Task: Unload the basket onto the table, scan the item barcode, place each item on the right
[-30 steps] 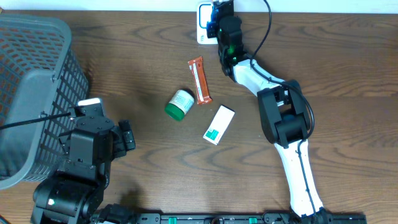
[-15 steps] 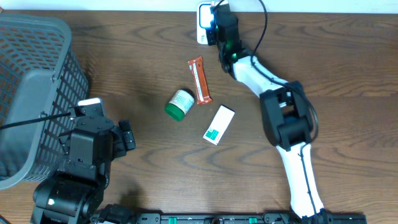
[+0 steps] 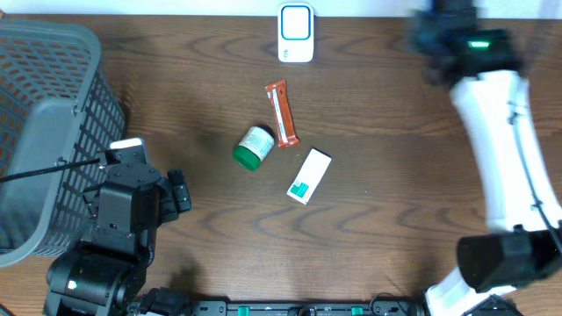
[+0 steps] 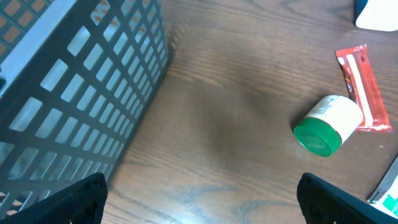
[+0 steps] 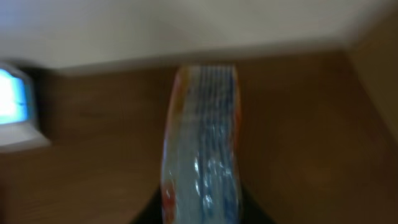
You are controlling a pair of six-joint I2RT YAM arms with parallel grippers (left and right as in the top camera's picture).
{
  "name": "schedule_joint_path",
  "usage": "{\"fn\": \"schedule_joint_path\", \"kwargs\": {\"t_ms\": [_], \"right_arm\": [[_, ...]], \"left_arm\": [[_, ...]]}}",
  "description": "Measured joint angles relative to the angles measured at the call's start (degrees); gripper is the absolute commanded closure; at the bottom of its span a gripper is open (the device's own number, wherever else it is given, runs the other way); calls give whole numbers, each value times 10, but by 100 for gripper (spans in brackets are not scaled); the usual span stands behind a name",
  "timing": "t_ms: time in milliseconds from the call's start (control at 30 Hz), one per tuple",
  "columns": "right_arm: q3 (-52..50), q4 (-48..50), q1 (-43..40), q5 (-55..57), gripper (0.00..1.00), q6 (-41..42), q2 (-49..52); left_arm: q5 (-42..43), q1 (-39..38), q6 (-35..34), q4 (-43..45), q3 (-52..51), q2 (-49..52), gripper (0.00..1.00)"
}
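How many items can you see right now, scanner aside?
4: snack bar, green-capped bottle and white box mid-table; a packet in the right gripper. The basket may hide more.

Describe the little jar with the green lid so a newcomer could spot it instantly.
From the grey basket on the left of the table, look right to three items near the middle. The jar lies on its side, leftmost, beside the orange snack bar. Only it is round, white with a green lid.
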Motion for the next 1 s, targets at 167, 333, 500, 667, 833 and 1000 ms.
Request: {"fn": "schedule_joint_path", "kwargs": {"t_ms": [167, 333, 500, 667, 833, 1000], "right_arm": [[-17, -83, -144, 13, 87, 41, 18], [-62, -65, -262, 15, 85, 57, 55], [-109, -9, -353, -4, 82, 73, 83], [-153, 42, -414, -22, 84, 78, 123], [-188, 56, -438, -37, 66, 84, 196], [-184, 43, -440, -47, 1, 87, 207]], "left_arm": [[0, 0, 0, 0, 0, 0, 2], [0, 0, 0, 0, 0, 0, 2], [0, 0, 0, 0, 0, 0, 2], [0, 0, 0, 0, 0, 0, 2], [0, 0, 0, 0, 0, 0, 2], [0, 0, 0, 0, 0, 0, 2]]}}
